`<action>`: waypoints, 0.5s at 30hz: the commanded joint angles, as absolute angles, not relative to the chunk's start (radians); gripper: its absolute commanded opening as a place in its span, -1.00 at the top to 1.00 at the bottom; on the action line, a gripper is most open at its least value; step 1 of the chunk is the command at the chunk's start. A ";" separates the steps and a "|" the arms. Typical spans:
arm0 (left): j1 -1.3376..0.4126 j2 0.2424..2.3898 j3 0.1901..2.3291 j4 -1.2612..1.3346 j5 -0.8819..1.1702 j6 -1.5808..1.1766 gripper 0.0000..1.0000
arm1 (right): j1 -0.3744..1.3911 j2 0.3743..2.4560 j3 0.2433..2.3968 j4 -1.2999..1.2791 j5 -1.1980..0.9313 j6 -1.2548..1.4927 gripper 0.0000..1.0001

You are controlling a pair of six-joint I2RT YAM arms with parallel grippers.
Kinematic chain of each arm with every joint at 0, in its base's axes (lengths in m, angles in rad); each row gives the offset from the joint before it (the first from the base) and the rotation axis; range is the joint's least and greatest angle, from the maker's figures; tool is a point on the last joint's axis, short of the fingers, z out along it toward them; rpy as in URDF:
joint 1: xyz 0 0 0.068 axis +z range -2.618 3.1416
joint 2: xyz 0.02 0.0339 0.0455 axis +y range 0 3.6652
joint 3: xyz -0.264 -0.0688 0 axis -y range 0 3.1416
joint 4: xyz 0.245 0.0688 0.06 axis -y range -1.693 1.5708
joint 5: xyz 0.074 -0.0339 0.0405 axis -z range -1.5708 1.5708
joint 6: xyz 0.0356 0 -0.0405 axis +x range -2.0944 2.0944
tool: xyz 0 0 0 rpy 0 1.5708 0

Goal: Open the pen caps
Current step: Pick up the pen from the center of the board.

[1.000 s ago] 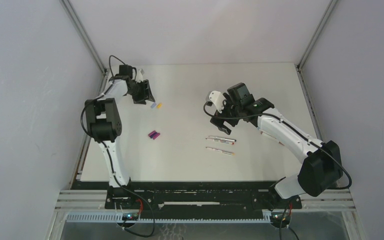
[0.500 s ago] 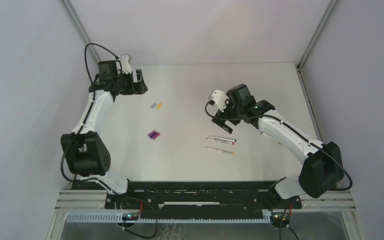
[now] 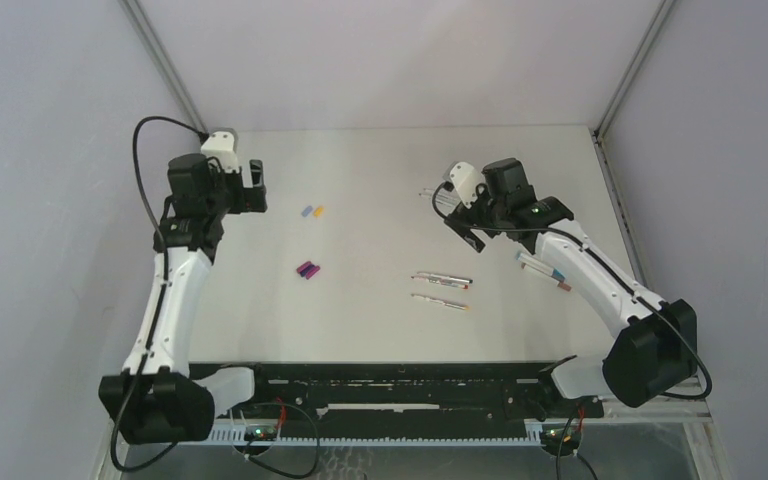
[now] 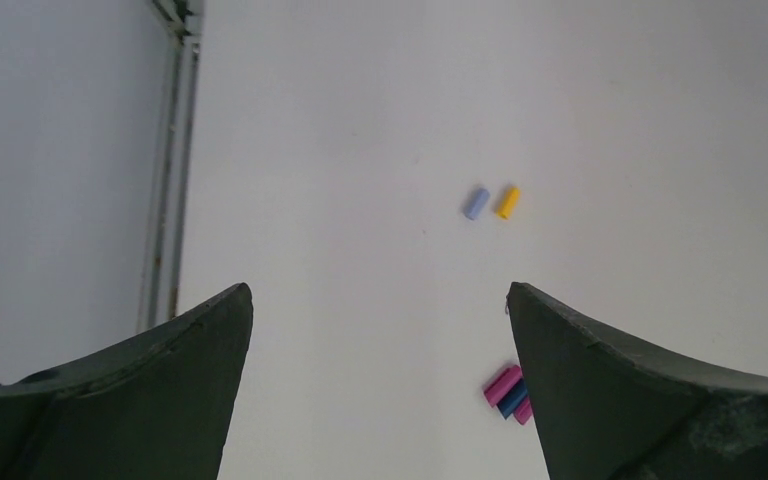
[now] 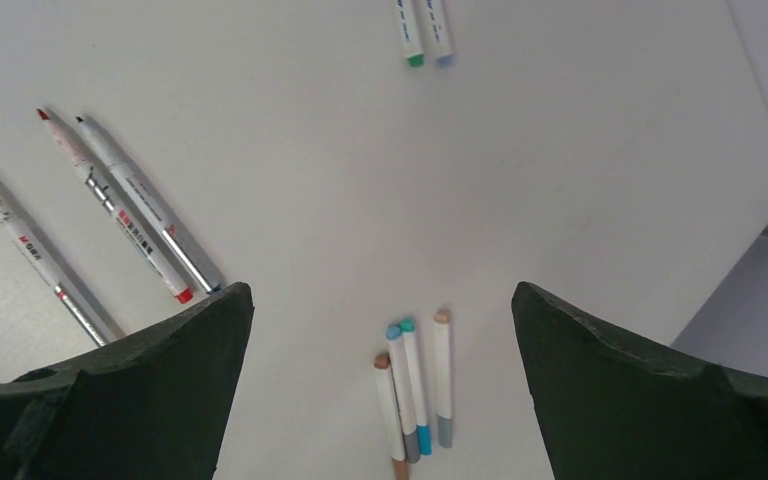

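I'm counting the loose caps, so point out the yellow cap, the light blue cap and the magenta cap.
yellow cap (image 4: 506, 201): left wrist view, middle of its body.
light blue cap (image 4: 475, 203): left wrist view, middle of its body.
magenta cap (image 4: 502, 384): left wrist view, middle of its visible side.

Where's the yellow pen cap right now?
Top view, left half of the table: the yellow cap lies just right of the pale blue cap, not touching it, farther from the arms than the magenta caps.
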State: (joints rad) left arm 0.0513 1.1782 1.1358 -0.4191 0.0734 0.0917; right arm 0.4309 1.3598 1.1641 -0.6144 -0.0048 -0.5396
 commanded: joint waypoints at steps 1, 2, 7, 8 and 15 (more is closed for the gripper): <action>0.061 1.081 1.088 -0.354 -0.035 0.099 -1.00 | 0.397 1.325 1.192 -0.612 0.053 -0.532 -1.00; 0.061 1.068 1.077 -0.360 -0.029 0.104 -1.00 | 0.382 1.325 1.191 -0.625 0.042 -0.533 -1.00; 0.060 1.025 1.032 -0.417 0.063 0.157 -1.00 | 0.264 1.335 1.191 -0.736 -0.081 -0.561 -1.00; 0.060 1.014 1.019 -0.425 0.092 0.170 -1.00 | 0.240 1.339 1.190 -0.757 -0.099 -0.581 -1.00; 0.061 0.879 0.893 -0.396 0.206 0.215 -1.00 | 0.128 1.413 1.191 -0.879 -0.094 -0.698 -0.92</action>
State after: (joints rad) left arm 0.0547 0.9710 0.9474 -0.4305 0.1257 0.1616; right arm 0.1688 1.3739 1.1641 -0.7925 -0.0654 -0.6147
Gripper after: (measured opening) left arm 0.998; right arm 0.988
